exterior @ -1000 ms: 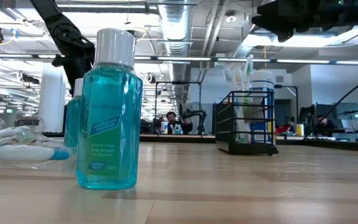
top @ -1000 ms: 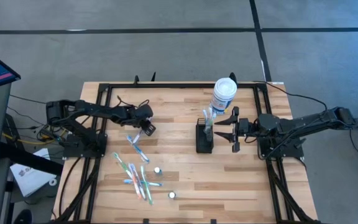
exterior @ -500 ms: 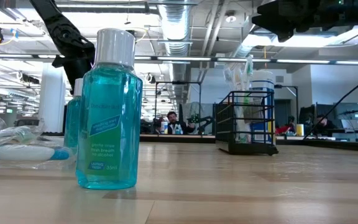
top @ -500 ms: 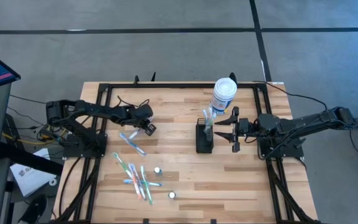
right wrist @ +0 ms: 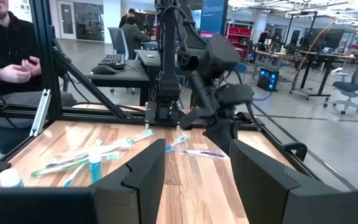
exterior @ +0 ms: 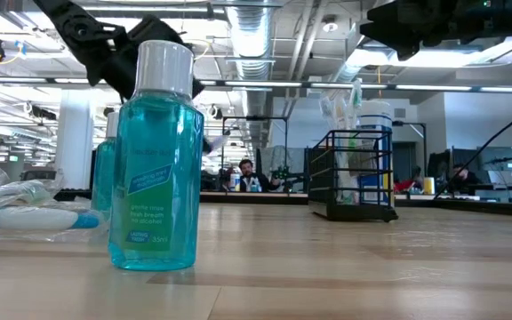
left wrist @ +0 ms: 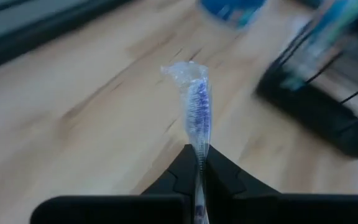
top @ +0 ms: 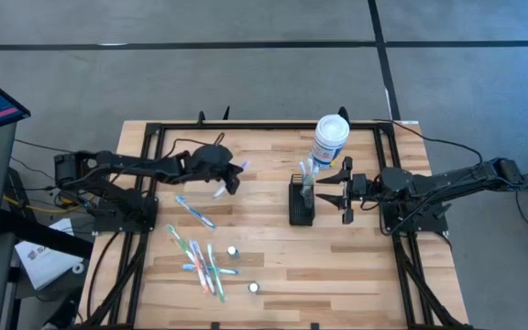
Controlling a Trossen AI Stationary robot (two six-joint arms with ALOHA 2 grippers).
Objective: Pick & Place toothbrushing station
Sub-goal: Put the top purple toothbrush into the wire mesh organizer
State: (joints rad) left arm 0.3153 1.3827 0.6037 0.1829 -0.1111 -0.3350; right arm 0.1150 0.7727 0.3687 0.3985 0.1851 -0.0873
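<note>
The black slotted caddy (top: 301, 206) stands upright mid-table with toothbrushes in it; it also shows in the low view (exterior: 352, 178). The white canister (top: 330, 139) stands just behind it. My left gripper (top: 230, 179) is to the left of the caddy, above the table, shut on a clear-wrapped toothbrush (left wrist: 197, 109). My right gripper (top: 324, 192) is open and empty, just right of the caddy, its fingers pointing toward the table's left. My left gripper pinches the wrapped toothbrush's handle (left wrist: 198, 149) between its two fingertips. The brush lies across the fingers, and its bristle head (left wrist: 196, 99) sticks out forward past them. The brush is lifted clear of the table.
A single wrapped toothbrush (top: 195, 211) lies left of centre. Several more toothbrushes (top: 204, 261) and two small mouthwash bottles (top: 233, 250) lie toward the near edge. One teal bottle (exterior: 154, 160) stands close to the low camera. A person (right wrist: 5, 56) sits beyond the table.
My left gripper has gone up and toward the table's right, toward the caddy, carrying the wrapped toothbrush clear of the table. The single toothbrush on the table has shifted and lies near where the gripper was.
</note>
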